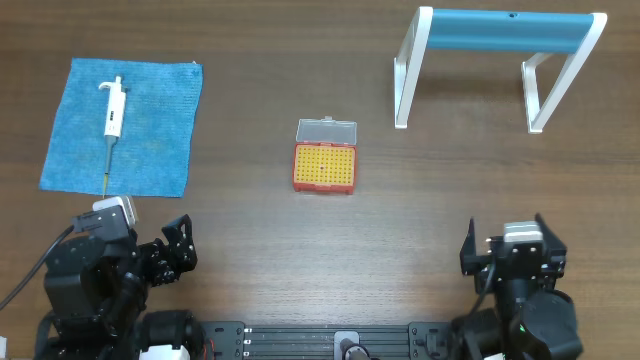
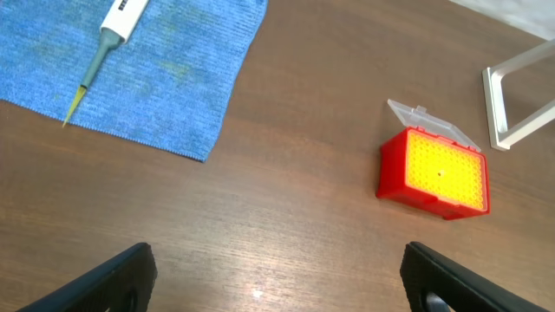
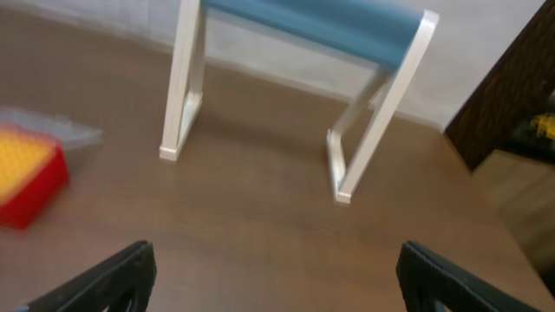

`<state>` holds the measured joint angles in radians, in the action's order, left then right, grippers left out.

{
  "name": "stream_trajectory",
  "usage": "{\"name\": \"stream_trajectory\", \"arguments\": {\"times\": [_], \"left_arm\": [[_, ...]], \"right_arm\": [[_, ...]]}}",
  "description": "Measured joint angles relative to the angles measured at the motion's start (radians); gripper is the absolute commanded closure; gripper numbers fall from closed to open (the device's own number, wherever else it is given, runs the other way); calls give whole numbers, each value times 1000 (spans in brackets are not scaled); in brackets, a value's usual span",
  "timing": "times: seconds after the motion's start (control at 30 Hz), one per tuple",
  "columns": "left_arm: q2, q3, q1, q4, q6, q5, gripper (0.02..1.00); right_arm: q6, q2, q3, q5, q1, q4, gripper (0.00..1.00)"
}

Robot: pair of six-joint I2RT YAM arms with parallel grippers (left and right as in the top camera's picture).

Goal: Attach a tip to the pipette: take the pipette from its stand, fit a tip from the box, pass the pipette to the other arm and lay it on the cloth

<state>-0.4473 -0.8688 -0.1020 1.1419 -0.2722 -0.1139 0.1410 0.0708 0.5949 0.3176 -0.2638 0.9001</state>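
Blue cloth (image 1: 160,130) at ten o'clock bears the tipped pipette (image 1: 112,112); left gripper (image 2: 277,277) and right gripper (image 3: 276,276) wide, empty; likely nothing left.

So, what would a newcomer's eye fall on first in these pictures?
Probably the blue cloth at the left, with the white pipette lying on it, its yellow tip fitted. Next, the red tip box in the middle, lid open, and the blue-barred stand at the right.

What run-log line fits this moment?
pipette: tipped, on cloth | tip box: open | left gripper: open | right gripper: open | task: looks complete
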Motion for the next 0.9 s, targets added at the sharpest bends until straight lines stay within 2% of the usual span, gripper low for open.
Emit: {"name": "stream_trajectory", "arguments": {"times": [0.17,0.5,0.57,0.77,0.9], "left_arm": [[0,1,0,0,-3,0,104],[23,43,0,-29,-3,0,104],[58,95,0,-122,-1,0,102],[221,384,0,-761,126,-6,102],[276,548,0,-972,204,-30,102]], "right_arm": [[0,0,-3,6,0,230,102],[0,0,-3,21,0,243,102],[0,0,-3,22,0,244,102],[0,-1,-5,23,0,245,99],[1,-1,-5,24,0,245,102]]}}
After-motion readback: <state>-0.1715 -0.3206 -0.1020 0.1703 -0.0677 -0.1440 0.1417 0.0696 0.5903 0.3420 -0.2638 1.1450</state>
